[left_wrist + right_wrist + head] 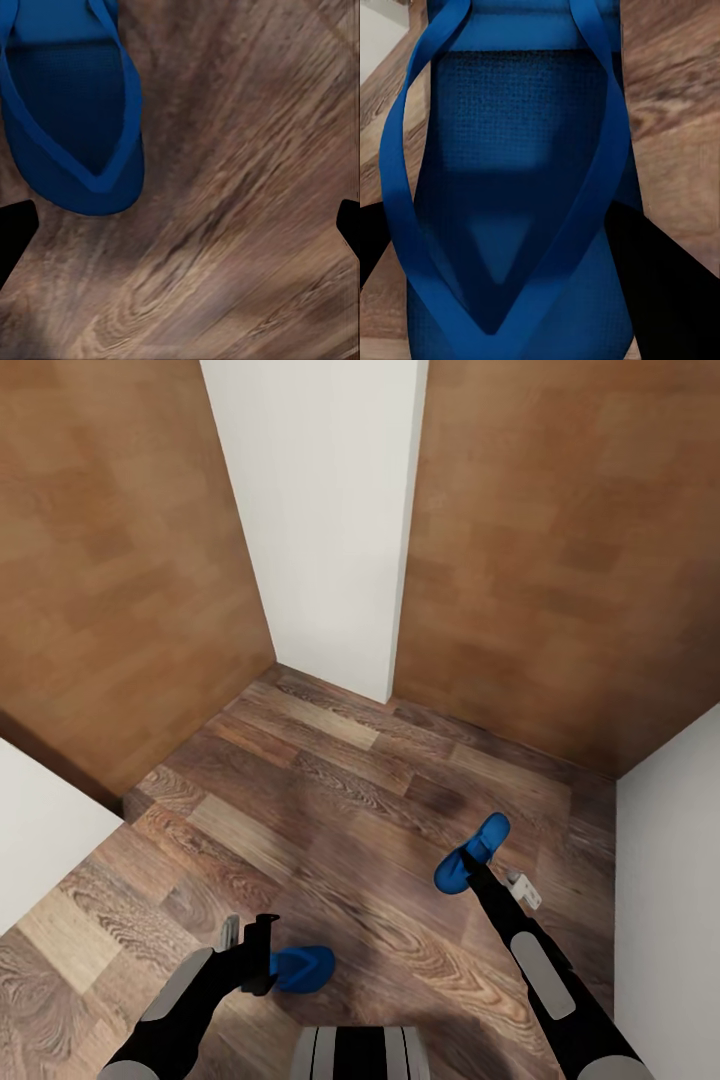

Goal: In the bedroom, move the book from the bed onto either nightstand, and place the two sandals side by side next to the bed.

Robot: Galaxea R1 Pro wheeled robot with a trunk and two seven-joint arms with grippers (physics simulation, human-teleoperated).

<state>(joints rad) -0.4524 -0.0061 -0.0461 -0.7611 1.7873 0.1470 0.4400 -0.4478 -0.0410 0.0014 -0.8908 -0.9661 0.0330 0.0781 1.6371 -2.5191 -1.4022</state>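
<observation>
Sandals, bright blue flat flip-flops, one per arm over the dark wood-plank floor (pixel 330 810). Near left: one sandal (pixel 303 967) by the left gripper (pixel 262 950), fingers (pixel 15 232) spread wide apart in the wrist view (sandal (pixel 71 112) off to one side, not between them). Farther right: other sandal (pixel 472 854) clamped in the right gripper (pixel 478 872), black fingers (pixel 667 292) flanking it (pixel 521 187). Beyond, brown wooden doors (pixel 120 550) and a white wall (pixel 330 510).

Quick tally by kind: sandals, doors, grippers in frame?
Sandals: 2, one at the left gripper, one at the right gripper
Doors: 2
Grippers: 2
Total: 6
</observation>
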